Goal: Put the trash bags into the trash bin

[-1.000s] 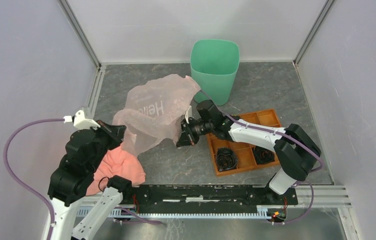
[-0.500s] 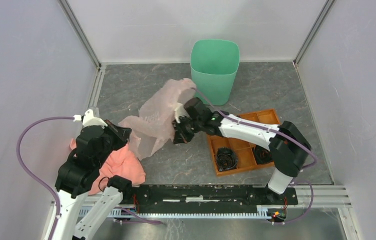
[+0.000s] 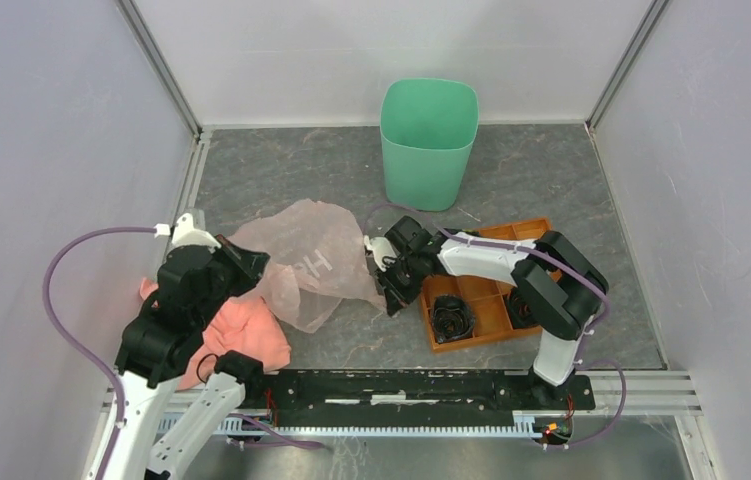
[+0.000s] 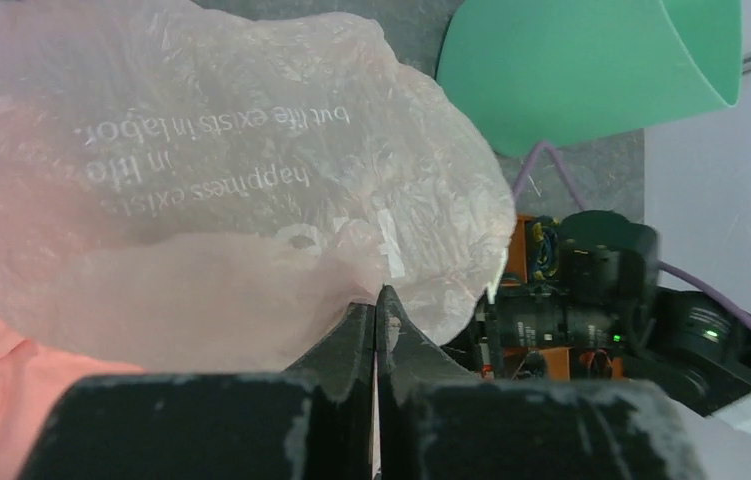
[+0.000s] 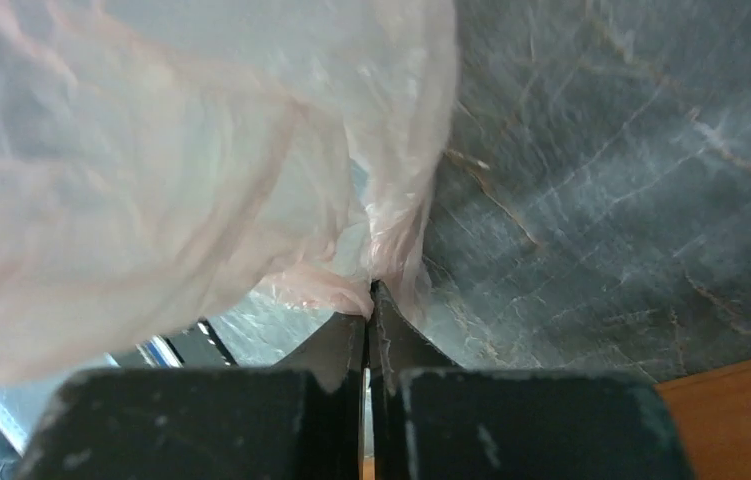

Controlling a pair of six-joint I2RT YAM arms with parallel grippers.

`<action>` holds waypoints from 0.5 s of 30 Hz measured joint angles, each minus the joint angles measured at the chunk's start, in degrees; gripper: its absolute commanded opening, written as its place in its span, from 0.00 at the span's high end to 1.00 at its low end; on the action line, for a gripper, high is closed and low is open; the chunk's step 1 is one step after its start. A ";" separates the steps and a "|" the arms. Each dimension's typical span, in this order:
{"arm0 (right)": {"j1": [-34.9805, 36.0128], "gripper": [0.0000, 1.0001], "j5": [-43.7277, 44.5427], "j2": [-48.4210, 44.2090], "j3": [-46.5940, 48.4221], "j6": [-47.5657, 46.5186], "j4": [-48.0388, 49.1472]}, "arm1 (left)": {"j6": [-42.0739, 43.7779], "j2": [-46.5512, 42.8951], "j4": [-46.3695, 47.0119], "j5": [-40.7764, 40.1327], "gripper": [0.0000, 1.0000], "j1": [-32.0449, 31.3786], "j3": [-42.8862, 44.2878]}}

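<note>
Top view. Shows the trash bag (image 3: 306, 265) crumpled low over the tabletop (image 3: 291, 170), left of centre, stretched between the two arms. Shows the left arm folded high at the near left, elbow raised, forearm angled toward the far right, left tool (image 3: 251, 262) clamped on the bag's left edge. Shows the right arm reaching left from its base, elbow bent above the orange tray (image 3: 486, 300), forearm low and nearly level, right tool (image 3: 391, 285) at the bag's right edge. Places the trash bin (image 3: 429, 140) upright at the far centre, well apart from the bag. Places a salmon cloth (image 3: 241, 335) under the left arm, just beside the bag's near-left edge.

Left wrist view. Shows the left tool's fingers (image 4: 356, 330) pressed together, a fold of pink film nipped at the tips. Shows the bag billowing beyond, its printed lettering reversed through the film. Puts the green bin past the bag at the upper right, and the right arm's black wrist against the bag's right edge.

Right wrist view. Shows the right tool's fingers (image 5: 336, 345) closed tight, a thin twist of film caught between the tips. Fills the upper left with the bag, the right with marbled grey tabletop, the lower right corner with a sliver of the tray.
</note>
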 measured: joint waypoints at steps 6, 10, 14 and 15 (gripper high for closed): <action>-0.90 1.00 1.27 -4.46 3.89 2.51 2.54 | 0.09 3.32 1.60 3.06 0.98 0.00 -2.14; -4.46 1.00 1.33 -8.37 3.96 6.99 8.66 | 0.90 2.23 1.07 5.09 0.98 0.00 -3.08; -6.14 1.00 2.40 -9.97 3.96 8.79 12.04 | 1.66 0.52 1.16 6.54 0.98 0.00 -3.08; -6.10 1.00 2.97 -10.19 3.78 8.98 12.61 | 2.05 0.42 1.22 7.13 0.98 0.00 -3.08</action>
